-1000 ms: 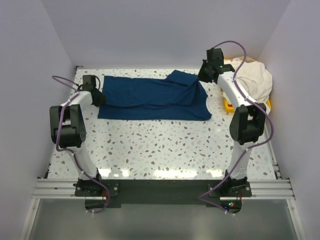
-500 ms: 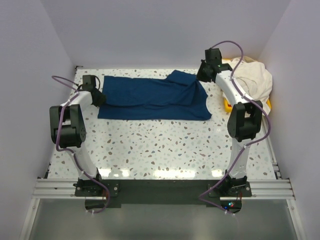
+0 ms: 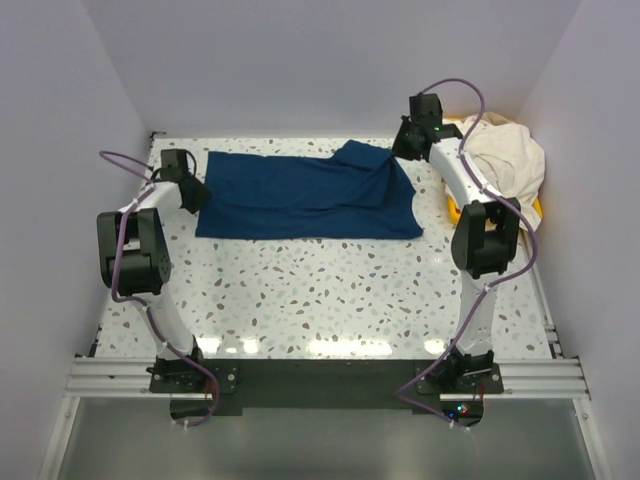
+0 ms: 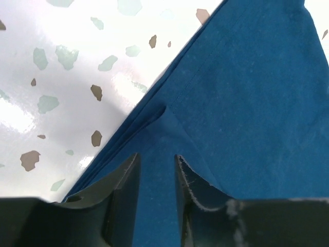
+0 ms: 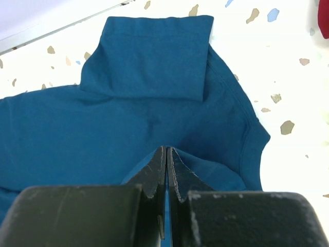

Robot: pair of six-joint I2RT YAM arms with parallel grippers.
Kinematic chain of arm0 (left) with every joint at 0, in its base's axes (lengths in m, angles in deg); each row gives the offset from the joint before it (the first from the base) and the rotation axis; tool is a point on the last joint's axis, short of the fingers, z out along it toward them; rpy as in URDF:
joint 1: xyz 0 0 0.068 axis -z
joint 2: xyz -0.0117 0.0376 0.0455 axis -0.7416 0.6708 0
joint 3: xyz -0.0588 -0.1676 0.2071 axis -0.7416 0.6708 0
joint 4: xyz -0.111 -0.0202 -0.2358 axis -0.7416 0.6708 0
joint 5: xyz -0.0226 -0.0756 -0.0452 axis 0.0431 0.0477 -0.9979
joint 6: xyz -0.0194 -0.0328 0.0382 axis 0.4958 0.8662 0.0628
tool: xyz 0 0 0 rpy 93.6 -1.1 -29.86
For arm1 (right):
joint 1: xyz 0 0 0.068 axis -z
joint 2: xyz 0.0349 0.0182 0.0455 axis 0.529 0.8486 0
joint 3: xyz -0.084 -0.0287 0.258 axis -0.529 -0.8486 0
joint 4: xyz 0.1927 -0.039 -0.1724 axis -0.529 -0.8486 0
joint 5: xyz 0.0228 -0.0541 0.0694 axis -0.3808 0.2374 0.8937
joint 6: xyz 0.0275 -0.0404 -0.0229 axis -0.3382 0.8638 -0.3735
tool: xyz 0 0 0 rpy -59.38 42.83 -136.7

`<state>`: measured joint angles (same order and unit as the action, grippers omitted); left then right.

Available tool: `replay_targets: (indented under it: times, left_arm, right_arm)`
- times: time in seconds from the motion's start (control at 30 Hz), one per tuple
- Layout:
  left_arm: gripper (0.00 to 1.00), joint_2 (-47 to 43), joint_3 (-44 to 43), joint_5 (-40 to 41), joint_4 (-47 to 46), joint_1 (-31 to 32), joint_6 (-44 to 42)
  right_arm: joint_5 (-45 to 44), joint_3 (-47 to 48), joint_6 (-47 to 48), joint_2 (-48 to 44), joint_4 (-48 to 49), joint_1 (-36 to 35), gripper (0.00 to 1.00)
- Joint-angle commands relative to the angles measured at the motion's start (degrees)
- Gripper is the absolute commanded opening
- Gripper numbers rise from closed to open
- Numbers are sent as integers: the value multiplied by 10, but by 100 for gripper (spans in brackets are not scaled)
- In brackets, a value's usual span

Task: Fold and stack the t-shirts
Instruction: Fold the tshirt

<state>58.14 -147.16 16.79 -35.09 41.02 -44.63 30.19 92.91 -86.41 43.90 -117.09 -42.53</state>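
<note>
Both arms reach to the far side, elbows raised. The left gripper (image 4: 154,190) points right and down, its fingers (image 4: 123,195) slightly apart with cloth between them. The right gripper (image 5: 165,175) has its fingers (image 5: 154,172) pressed nearly together, pinching cloth.

From above, the right claw (image 3: 406,150) is too small to show how its jaws stand, and its arm covers part of the cream t-shirt (image 3: 510,165). In the left wrist view the navy t-shirt (image 4: 247,108) runs off the right edge, and the claw bodies are cut by the bottom edge.
</note>
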Motion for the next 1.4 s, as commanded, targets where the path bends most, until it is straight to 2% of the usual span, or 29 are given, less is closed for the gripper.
replay_targets:
  times: [0.0,0.03,0.13,0.23,0.27,0.33,0.37,0.4,0.47,0.6,0.63,0.7,0.73,0.8,0.87,0.93,1.17,1.37]
  left_arm:
    - [41,-5,-17,-11,-43,-11,-10]
    - [49,-8,-13,-15,-45,-11,-11]
    - [60,-28,3,-23,-52,-11,-11]
    - [64,-59,34,-24,-55,-11,-6]
    - [65,-77,45,-24,-55,-11,-2]
    - [65,-95,72,-15,-43,-11,10]
    - [65,-116,84,-14,-40,-11,13]
    - [64,-128,97,-12,-41,-11,19]
    - [62,-165,141,-12,-42,-12,27]
    - [59,-217,197,-4,-35,-12,28]
    - [59,-224,215,0,-35,-12,28]
    - [58,-238,230,2,-34,-11,25]
    - [57,-240,245,-2,-38,-12,25]
    - [56,-248,261,-12,-52,-12,26]
    - [55,-256,282,-20,-63,-11,28]
    - [54,-259,299,-29,-87,-12,33]
    - [53,-238,311,-31,-114,-12,50]
    - [52,-227,312,-10,-122,-12,47]
  right_arm:
    - [4,29,10,18,10,9,0]
    - [6,31,10,22,10,9,0]
    - [15,44,11,41,12,11,1]
    - [17,74,17,65,-1,14,19]
    - [17,79,20,69,-4,14,32]
    - [19,96,26,76,-18,14,48]
    - [18,98,28,74,-23,15,60]
    - [17,98,29,71,-33,15,66]
    - [6,76,29,44,-46,14,71]
    - [-12,-83,9,-72,-9,16,72]
    - [-14,-160,7,-97,2,18,72]
    - [-13,-235,-3,-169,32,22,72]
    - [-13,-303,-4,-189,42,25,72]
    - [-20,-358,-6,-239,60,31,72]
    - [-14,-423,-8,-265,72,45,65]
    - [-6,-468,-11,-288,96,53,64]
    - [31,-501,-8,-252,141,56,55]
    - [33,-492,-11,-215,163,55,53]
